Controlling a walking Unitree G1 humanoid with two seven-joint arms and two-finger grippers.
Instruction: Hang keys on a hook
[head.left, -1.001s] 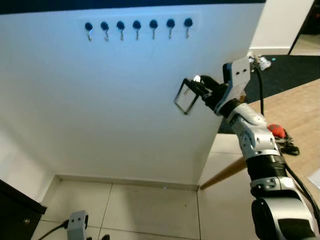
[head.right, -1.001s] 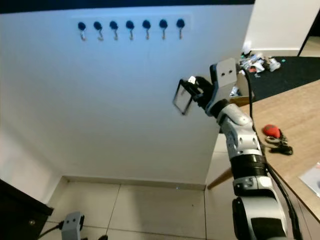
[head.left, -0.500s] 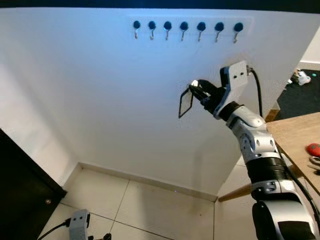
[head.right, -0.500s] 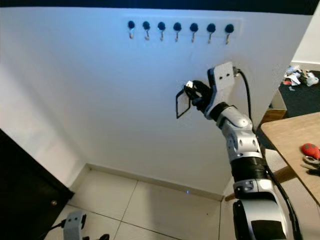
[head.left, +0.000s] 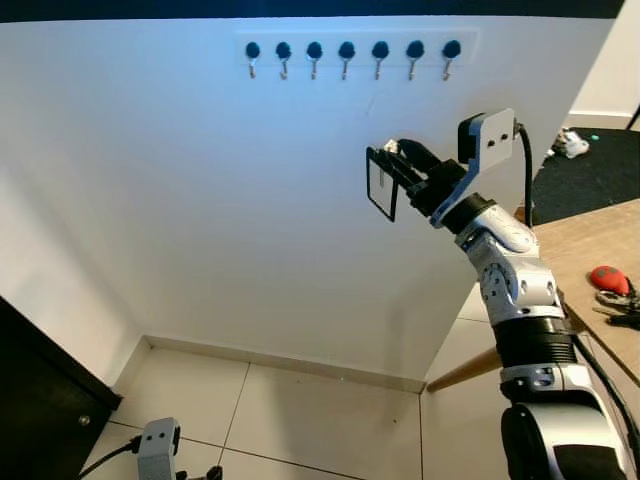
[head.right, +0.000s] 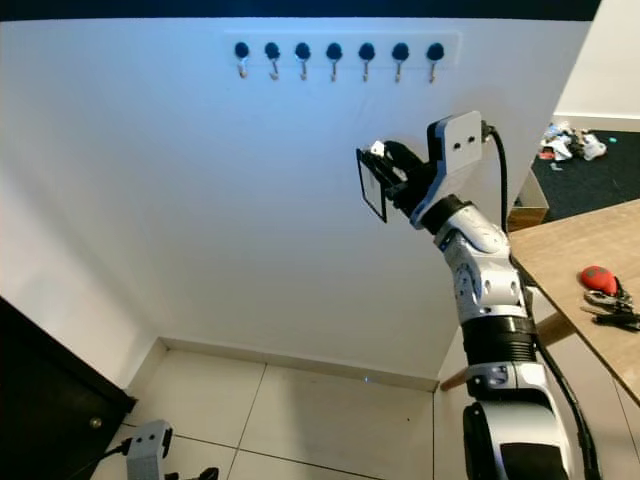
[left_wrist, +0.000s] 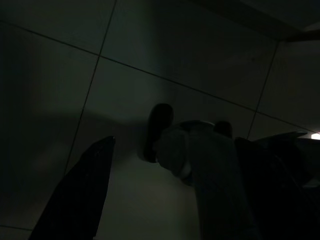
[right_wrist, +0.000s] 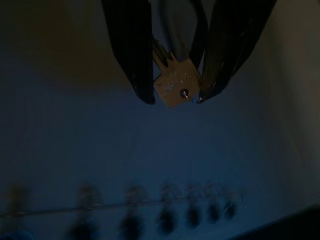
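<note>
Right arm raised and bent toward the wall, right claw (head.left: 392, 160) clamped; left arm low, idle.

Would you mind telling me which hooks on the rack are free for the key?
All seven hooks on the rack hang bare. The right gripper, holding the key, sits below its right end. Clutter lies on the wooden table.

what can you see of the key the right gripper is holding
The key is a flat, brass-coloured metal piece with a squarish head and a small hole, pinched between the right gripper's black fingers. From the head views, a thin dark rectangular loop juts from those fingers, held in the air before the white wall, below the row of hooks, touching none.
</note>
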